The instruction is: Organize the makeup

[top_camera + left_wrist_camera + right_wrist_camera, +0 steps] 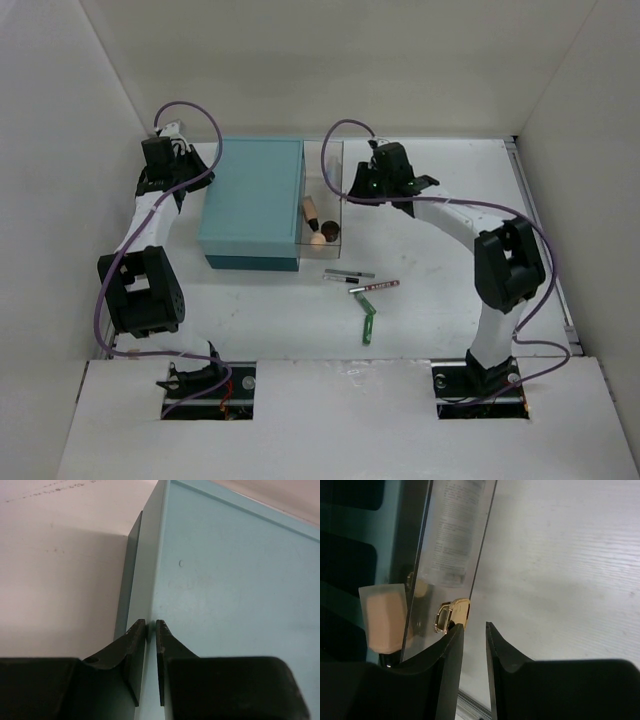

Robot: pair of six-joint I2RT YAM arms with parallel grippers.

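Observation:
The teal box (252,200) stands left of centre, with a clear drawer (333,160) sticking out of its right side. In the drawer lie a tan tube (311,212), a beige sponge (318,237) and a round dark jar (331,229). A grey pencil (349,273), a pink pencil (374,287) and a green stick (368,322) lie on the table. My left gripper (200,165) (151,622) is pinched on the box's far left edge (150,580). My right gripper (356,188) (474,626) is narrowly open beside the drawer's gold handle (452,614), with nothing between its jaws.
White walls close in the table on the left, back and right. In the right wrist view the tan tube and a pale printed item (452,530) show through the drawer's clear wall. White table (560,570) lies right of the drawer.

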